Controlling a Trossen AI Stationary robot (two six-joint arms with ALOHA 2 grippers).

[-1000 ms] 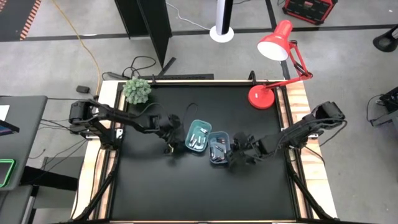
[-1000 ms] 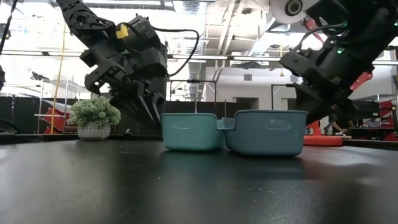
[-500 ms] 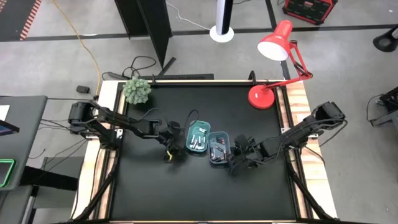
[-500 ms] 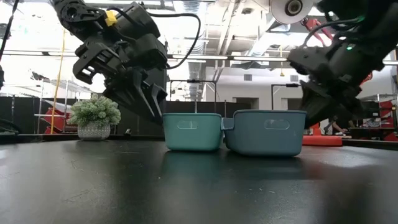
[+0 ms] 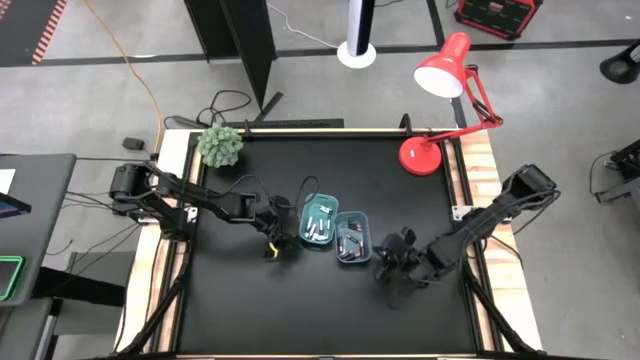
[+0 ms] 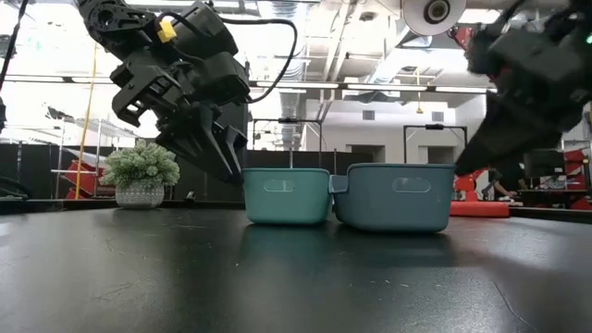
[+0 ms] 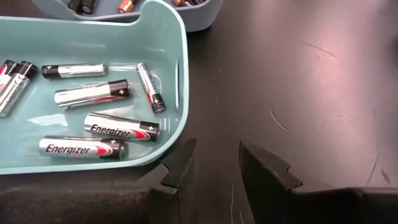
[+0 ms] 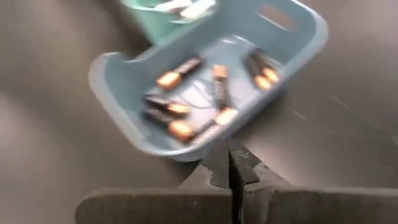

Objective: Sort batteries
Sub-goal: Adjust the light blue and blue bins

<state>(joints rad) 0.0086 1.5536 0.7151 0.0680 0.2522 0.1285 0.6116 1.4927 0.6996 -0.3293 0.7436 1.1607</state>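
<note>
Silver-and-black batteries [image 7: 99, 126] in teal tray [image 7: 177, 74], copper-tipped dark ones in blue tray [image 8: 298, 37], left claw [image 7: 214, 165] parted and empty, right claw [image 8: 230, 163] closed.

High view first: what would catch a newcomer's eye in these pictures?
Two small trays side by side mid-table, the teal tray holding silver batteries and the blue tray holding dark, copper-tipped ones. A red desk lamp stands at the far right corner, a small potted plant at the far left.

"Energizer" on two batteries [image 7: 121, 128]
</note>
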